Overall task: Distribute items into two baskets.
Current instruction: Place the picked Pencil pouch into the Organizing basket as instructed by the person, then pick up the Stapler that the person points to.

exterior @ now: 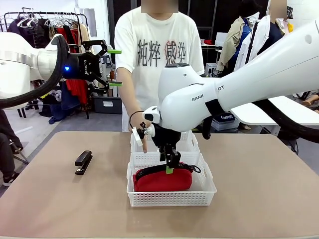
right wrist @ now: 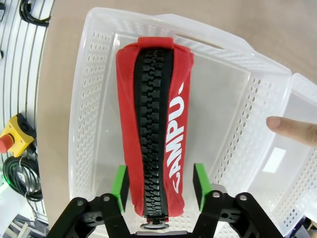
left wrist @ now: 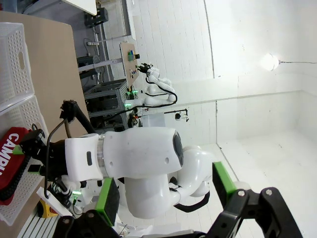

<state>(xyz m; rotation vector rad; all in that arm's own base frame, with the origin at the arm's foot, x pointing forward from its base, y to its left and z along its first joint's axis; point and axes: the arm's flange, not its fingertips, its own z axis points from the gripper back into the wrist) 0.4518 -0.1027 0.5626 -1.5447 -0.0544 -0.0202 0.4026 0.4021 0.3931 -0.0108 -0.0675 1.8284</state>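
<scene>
A plain tan table with a matt top carries everything, and its near edge runs along the bottom of the front view. Two white baskets stand end to end at the middle of the table. The near basket is towards the robot's edge. The far basket touches its back wall, towards the person's edge.

The red pouch lies flat on the clear bottom of the near basket, zipper up, running the length of it. The right gripper reaches down into this basket at about the middle of the pouch. From the right wrist its green pads stand on either side of the pouch and are released, not pinching it, with a thin gap on one side.

The black stapler lies on bare table well to the left of the baskets, about midway between the near and far edges.

The left gripper hangs high above the table's left edge, its fingers spread wide and holding nothing.

A person in a white printed T-shirt stands at the far edge. One hand is lowered with a finger pointing down at the left end of the far basket.

Behind the person there is a clothes rail hung with dark and red garments, a grey floor and a white side table. The left wrist view shows white walls. Beside the table's edge sits a yellow box with a red stop button.
</scene>
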